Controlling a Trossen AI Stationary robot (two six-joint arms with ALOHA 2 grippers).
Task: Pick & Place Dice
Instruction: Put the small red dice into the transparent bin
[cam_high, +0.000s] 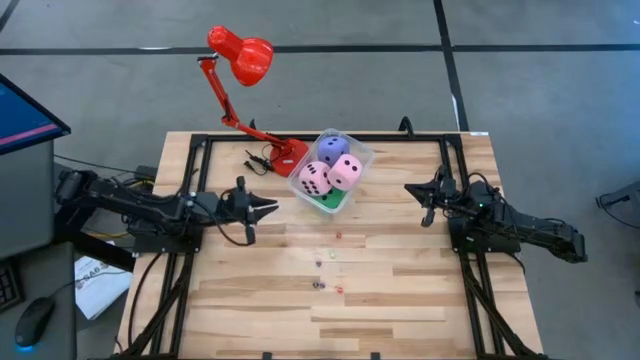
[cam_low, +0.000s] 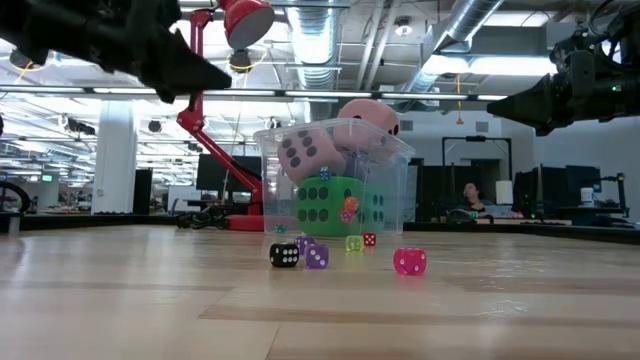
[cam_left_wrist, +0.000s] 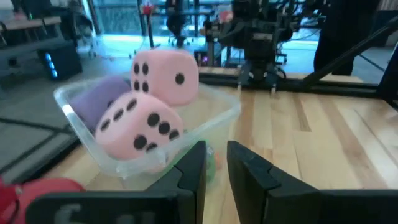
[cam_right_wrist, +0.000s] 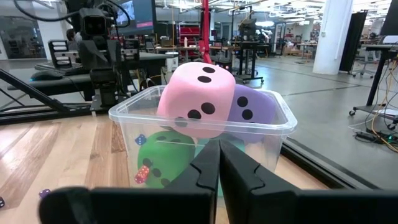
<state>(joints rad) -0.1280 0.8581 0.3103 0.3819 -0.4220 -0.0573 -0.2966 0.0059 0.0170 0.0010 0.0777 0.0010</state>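
Note:
A clear tub (cam_high: 362, 152) stands at the table's far middle. In it lie two pink dice (cam_high: 314, 178) (cam_high: 347, 171) and a purple one (cam_high: 331, 149), on top of a green one (cam_low: 322, 205). Tiny dice lie loose on the wood nearer the front: a black one (cam_low: 284, 255), a purple one (cam_low: 316, 256) and a pink one (cam_low: 409, 261). My left gripper (cam_high: 275, 208) hovers left of the tub, pointing at it, its fingers (cam_left_wrist: 193, 168) a narrow gap apart with nothing between them. My right gripper (cam_high: 408, 188) hovers right of the tub, shut and empty (cam_right_wrist: 219, 146).
A red desk lamp (cam_high: 243, 56) stands on its base (cam_high: 290, 152) just left of the tub at the far edge, with a dark cable beside it. Black frame rails (cam_high: 190, 170) run along the table's left, right and far sides. Bare wood stretches across the table's near half.

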